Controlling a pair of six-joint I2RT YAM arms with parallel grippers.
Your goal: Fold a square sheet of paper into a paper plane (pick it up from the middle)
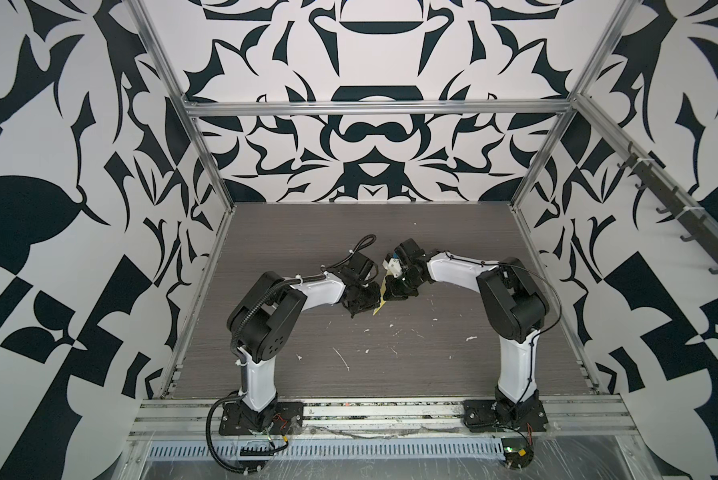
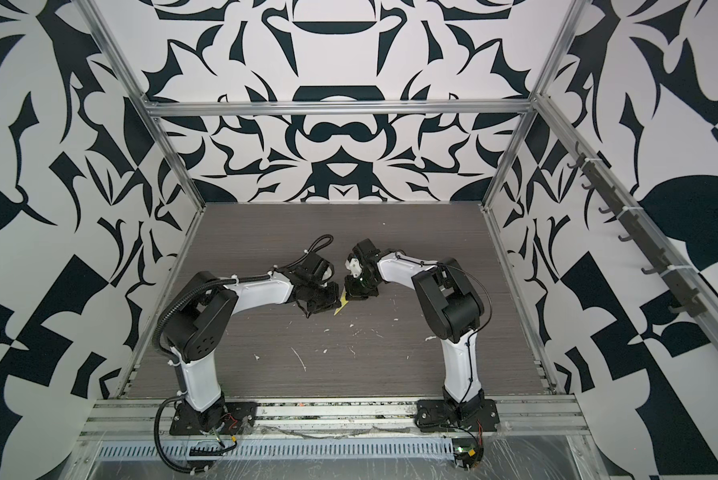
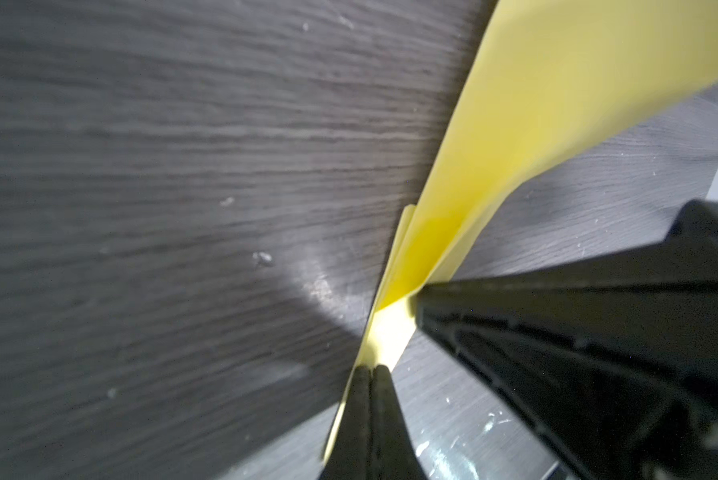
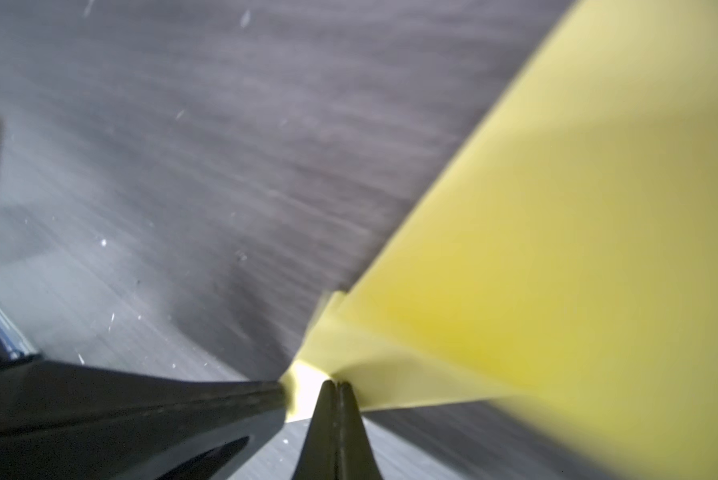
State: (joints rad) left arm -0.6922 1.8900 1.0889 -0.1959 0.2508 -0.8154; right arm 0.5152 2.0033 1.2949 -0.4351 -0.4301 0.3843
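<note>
The square sheet of paper point(image 1: 379, 308) is yellow and folded into a narrow creased shape. It lies between both grippers on the middle of the dark table point(image 1: 390, 232), and only a small pointed corner of it point(image 2: 340, 308) shows in both top views. My left gripper point(image 3: 372, 368) is shut on one folded edge of the paper point(image 3: 536, 104). My right gripper point(image 4: 335, 384) is shut on the paper point(image 4: 557, 249) close beside it. The two grippers point(image 1: 375, 297) point(image 1: 389, 292) nearly touch tip to tip. Most of the sheet is hidden under the gripper bodies in the top views.
Small white flecks point(image 1: 342, 359) are scattered over the table's front half. Aluminium posts point(image 1: 207, 166) and patterned walls enclose the table on three sides. A rail of black hooks point(image 1: 677, 216) runs along the right wall. The arm bases point(image 1: 261, 415) stand on the front rail.
</note>
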